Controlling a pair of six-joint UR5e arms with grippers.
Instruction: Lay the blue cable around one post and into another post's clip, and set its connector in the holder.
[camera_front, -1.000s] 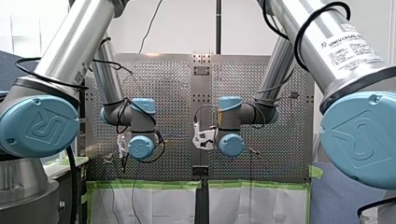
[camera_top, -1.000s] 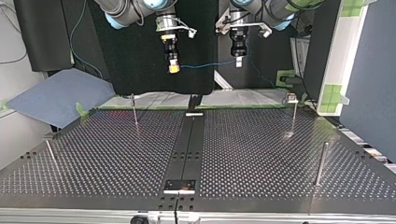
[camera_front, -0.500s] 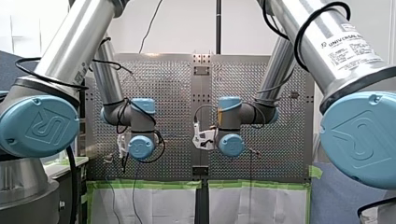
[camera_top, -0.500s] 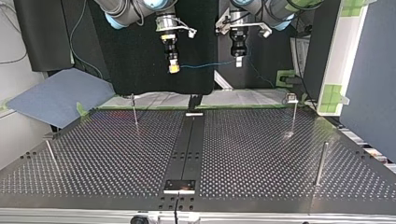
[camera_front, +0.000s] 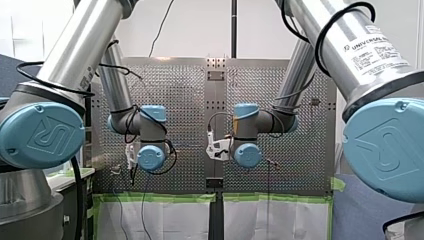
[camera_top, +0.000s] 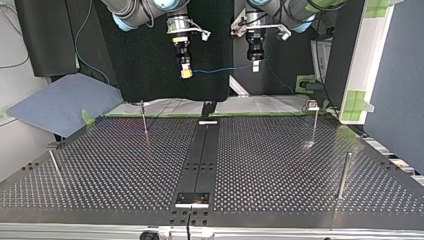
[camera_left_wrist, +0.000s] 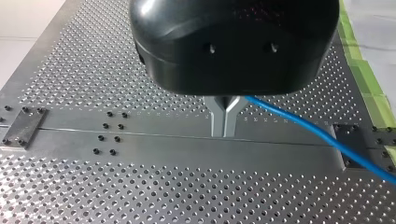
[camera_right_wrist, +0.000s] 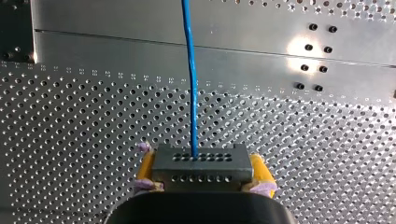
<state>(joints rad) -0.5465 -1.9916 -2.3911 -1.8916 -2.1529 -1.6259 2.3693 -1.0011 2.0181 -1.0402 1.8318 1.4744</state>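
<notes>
Both grippers hang high above the perforated metal table, well apart from it, with the thin blue cable drawn in a nearly level line between them. Holding it off the surface this way looks meant to keep the run tight and free of snags until routing begins. The right gripper has its yellow-padded fingers closed on the two sides of the grey block-shaped connector. The connector's drilled face points ahead with the cable leaving it, a grip that seems to keep the block squared for seating. The left gripper has its metal fingers pinched together on the cable further along, and the cable trails off to one side beyond them. Such a narrow pinch should serve as a guide for steering the line. On the table, a slim metal post with a small pale clip on top stands near a corner on the arms' side, and three other slim posts stand well apart from it. The cable touches none of them, so wrap, clip and connector all appear undone. A pale-edged plate on the dark centre strip, at the table's edge away from the arms, may be the holder, but that cannot be told.
</notes>
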